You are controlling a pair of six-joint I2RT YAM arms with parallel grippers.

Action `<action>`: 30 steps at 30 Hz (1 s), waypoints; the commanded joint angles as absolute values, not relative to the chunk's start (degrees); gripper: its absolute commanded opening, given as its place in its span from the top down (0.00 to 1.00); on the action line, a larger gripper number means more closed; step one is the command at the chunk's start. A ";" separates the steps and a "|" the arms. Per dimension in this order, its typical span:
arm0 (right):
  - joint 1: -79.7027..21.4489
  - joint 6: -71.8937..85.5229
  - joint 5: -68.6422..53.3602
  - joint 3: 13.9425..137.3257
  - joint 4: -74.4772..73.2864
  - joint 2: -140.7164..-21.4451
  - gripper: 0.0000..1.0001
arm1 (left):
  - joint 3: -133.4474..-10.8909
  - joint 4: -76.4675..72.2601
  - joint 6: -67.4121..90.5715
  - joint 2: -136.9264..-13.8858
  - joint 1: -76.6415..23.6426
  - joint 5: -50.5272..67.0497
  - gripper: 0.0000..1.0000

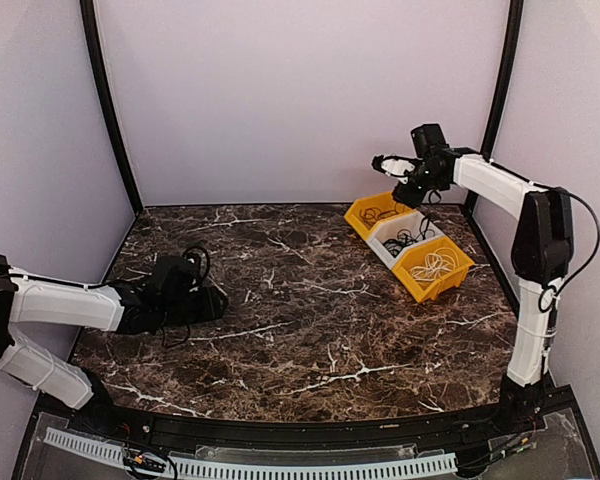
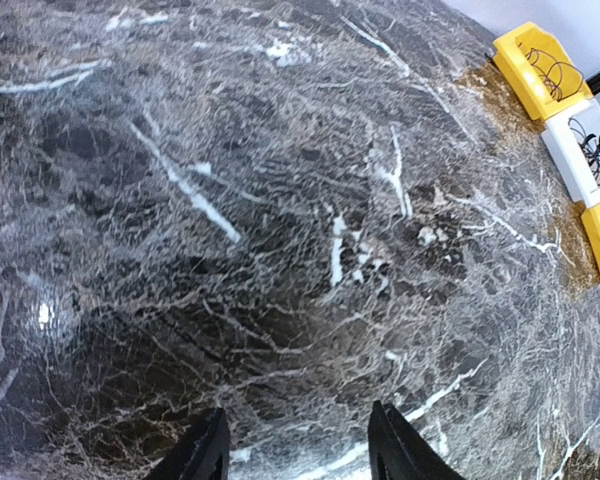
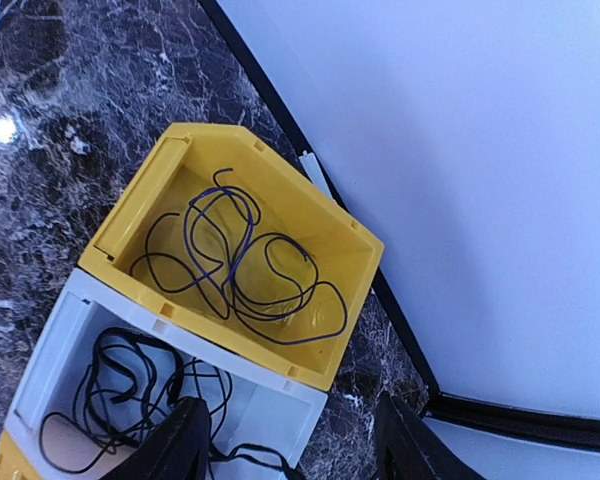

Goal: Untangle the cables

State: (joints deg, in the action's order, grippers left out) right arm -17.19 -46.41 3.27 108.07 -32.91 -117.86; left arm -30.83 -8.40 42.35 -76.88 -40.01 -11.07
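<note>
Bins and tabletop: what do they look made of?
Yellow bin: likely moulded plastic, smooth, uniform colour, tabbed rim. White bin: same look. Tabletop: dark marble pattern, white veins, glossy with lamp glare; stone or printed laminate, cannot tell.

The left arm (image 1: 65,303) and right arm (image 1: 492,180) are wearing white shells over black joints; the right gripper (image 3: 295,445) is showing black fingers (image 3: 180,445).
</note>
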 commanded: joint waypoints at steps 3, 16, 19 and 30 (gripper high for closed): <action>-17.17 -37.21 -6.75 99.58 -36.06 -103.57 0.39 | -37.56 -2.14 34.61 -72.81 -39.81 -13.82 0.49; -15.84 -21.39 -10.24 62.15 -17.90 -66.44 0.01 | -56.87 10.02 17.22 -71.49 -39.72 -15.69 0.21; -15.73 -14.57 -10.14 54.54 -11.82 -59.48 0.01 | -58.38 10.16 15.17 -70.90 -39.64 -16.81 0.12; -13.40 -6.01 -12.90 40.08 -4.56 -45.94 0.01 | -56.85 4.70 8.04 -68.06 -39.64 -20.07 0.07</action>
